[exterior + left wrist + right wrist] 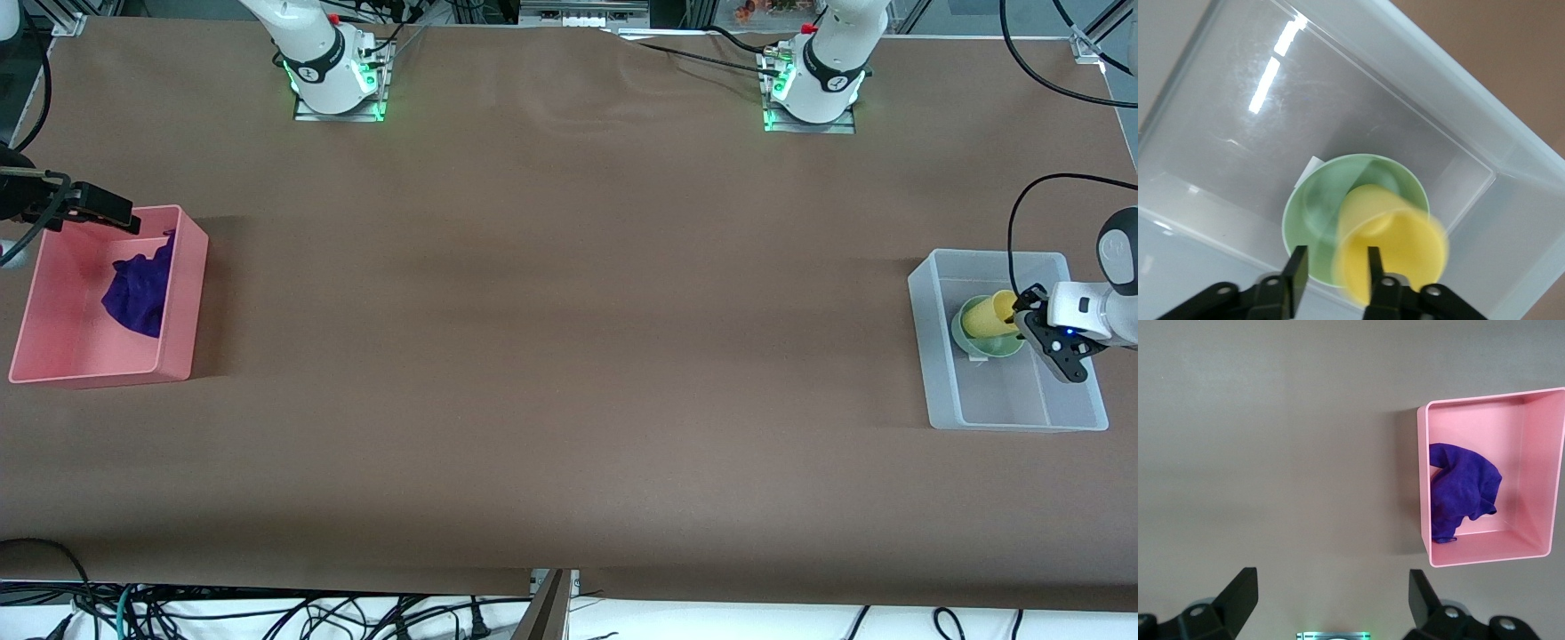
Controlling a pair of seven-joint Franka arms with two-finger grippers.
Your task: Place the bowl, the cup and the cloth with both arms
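Note:
The yellow cup (989,316) lies tilted inside the pale green bowl (962,336), which sits in a clear bin (1013,404) at the left arm's end of the table. My left gripper (1033,322) is low over that bin, right beside the cup. In the left wrist view its fingers stand apart (1335,267). One of them overlaps the blurred cup (1405,247), over the bowl (1318,200). The purple cloth (140,289) lies crumpled in a pink bin (89,356) at the right arm's end. My right gripper (116,212) is open and empty above that bin's edge.
The right wrist view shows the pink bin (1538,453) with the cloth (1465,487) against one wall, and brown table around it. The arm bases (333,76) stand along the table's edge farthest from the front camera. Cables hang at its near edge.

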